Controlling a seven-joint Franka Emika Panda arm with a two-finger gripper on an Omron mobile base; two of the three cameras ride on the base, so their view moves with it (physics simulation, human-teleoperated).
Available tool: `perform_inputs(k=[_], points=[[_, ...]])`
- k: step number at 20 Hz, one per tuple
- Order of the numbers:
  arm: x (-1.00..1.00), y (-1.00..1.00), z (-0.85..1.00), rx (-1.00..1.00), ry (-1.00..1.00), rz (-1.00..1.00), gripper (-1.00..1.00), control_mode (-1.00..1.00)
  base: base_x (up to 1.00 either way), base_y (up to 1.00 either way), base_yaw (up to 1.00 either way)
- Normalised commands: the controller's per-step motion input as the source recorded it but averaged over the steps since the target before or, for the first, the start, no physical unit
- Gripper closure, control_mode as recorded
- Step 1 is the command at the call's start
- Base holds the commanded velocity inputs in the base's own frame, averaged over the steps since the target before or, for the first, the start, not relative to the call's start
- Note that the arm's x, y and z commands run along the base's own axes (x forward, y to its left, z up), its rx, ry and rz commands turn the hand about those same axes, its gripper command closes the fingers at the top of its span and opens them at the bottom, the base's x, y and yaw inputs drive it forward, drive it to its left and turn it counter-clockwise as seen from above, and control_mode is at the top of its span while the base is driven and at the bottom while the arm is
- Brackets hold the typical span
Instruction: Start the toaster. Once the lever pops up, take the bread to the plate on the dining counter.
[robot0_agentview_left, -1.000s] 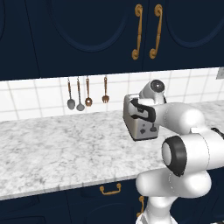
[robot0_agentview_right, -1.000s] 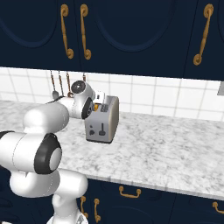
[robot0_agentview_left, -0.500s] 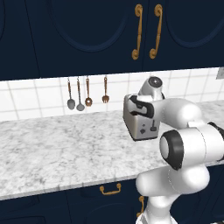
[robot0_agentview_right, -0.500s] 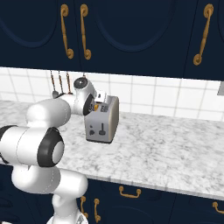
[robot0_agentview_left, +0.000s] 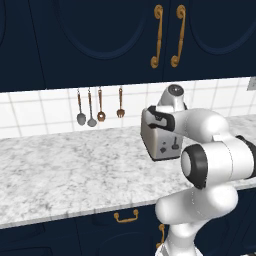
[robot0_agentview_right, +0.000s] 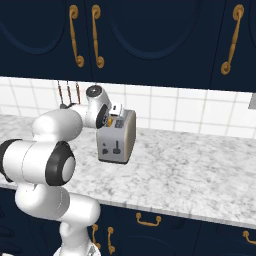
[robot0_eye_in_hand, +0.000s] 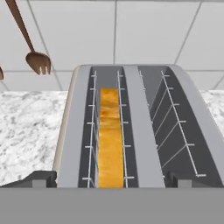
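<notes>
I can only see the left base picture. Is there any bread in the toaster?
Observer: Yes. The hand view looks down into the toaster, and the bread sits in its left slot there, golden-orange on top.
Operator: What about the other slot?
Observer: It holds just bare wire racks, no slice.
Operator: Is the robot's hand grabbing the bread?
Observer: No. The end effector is open above the toaster's top, with its fingertips spread to either side of the left slot.
Operator: Where does the toaster stand?
Observer: In the right base view, on the marble counter, with its control face toward the robot.
</notes>
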Motion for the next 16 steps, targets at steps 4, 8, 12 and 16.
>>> perform_inputs(k=[4,8,12,16], points=[[0.02,0.00,-0.19,0.00,-0.05,0.00,-1.00,-1.00,0.00,0.00,0.00],[0.06,0.00,-0.01,0.00,-0.07,0.00,-1.00,-1.00,0.00,0.00,0.00],[0.17,0.00,-0.01,0.00,-0.01,0.00,-1.00,-1.00,0.00,0.00,0.00],[0.29,0.00,-0.05,0.00,0.00,0.00,-1.00,-1.00,0.00,0.00,0.00]])
